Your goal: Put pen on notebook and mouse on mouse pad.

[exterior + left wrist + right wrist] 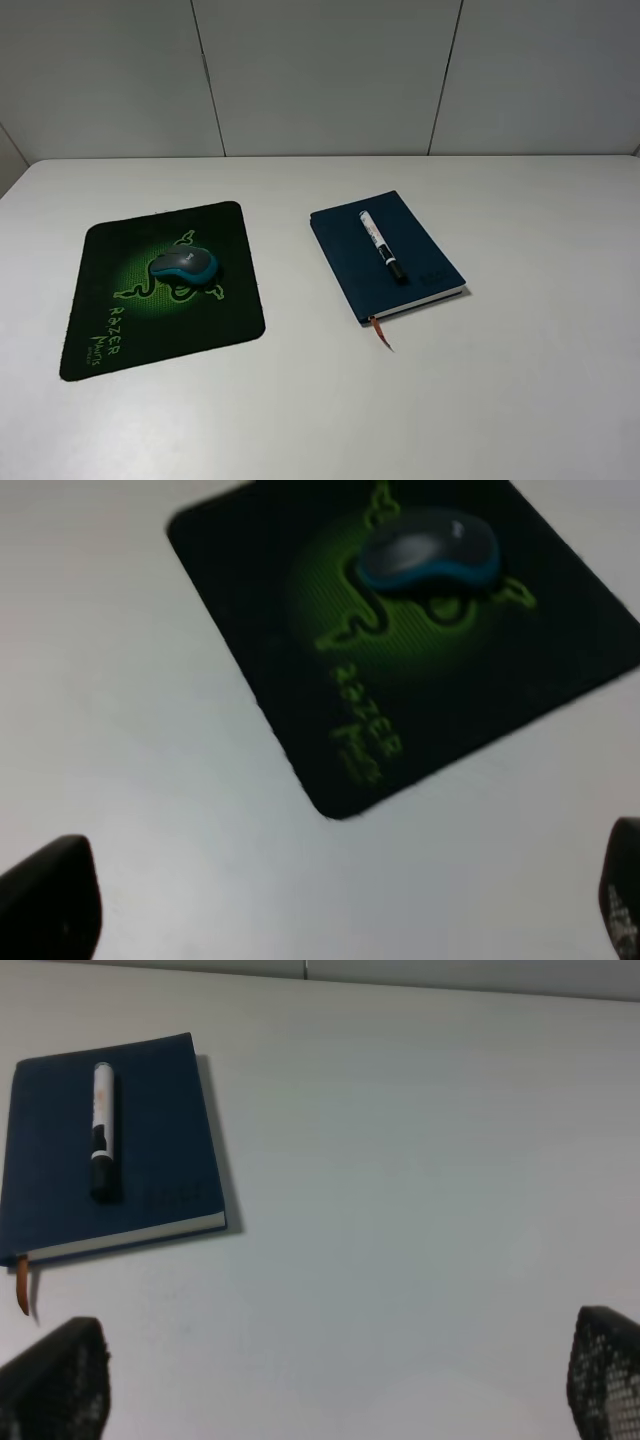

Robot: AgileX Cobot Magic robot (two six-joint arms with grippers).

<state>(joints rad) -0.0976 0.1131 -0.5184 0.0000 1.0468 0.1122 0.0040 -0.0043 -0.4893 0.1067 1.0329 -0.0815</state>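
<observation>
Pen (pixel 381 244) lies flat on the cover of the notebook (pixel 420 240), running lengthwise with its black cap toward the edge where the orange-brown ribbon (pixel 383 334) trails out onto the counter (pixel 540 380). Judged from that, the first half of the task is done. The mouse (pixel 184 265) sits on the mouse pad (pixel 100 300), over the green logo near the pad's middle, so the second half looks finished too.

Neither arm shows in the high view; both are well back from the notebook. The left gripper (pixel 330 910) has its jaws spread wide with nothing between them, hanging over bare counter just beside the pad's lettered corner. The right gripper (pixel 330 1385) is likewise spread wide and empty, over bare counter beside the notebook. Nothing appears left to move.
</observation>
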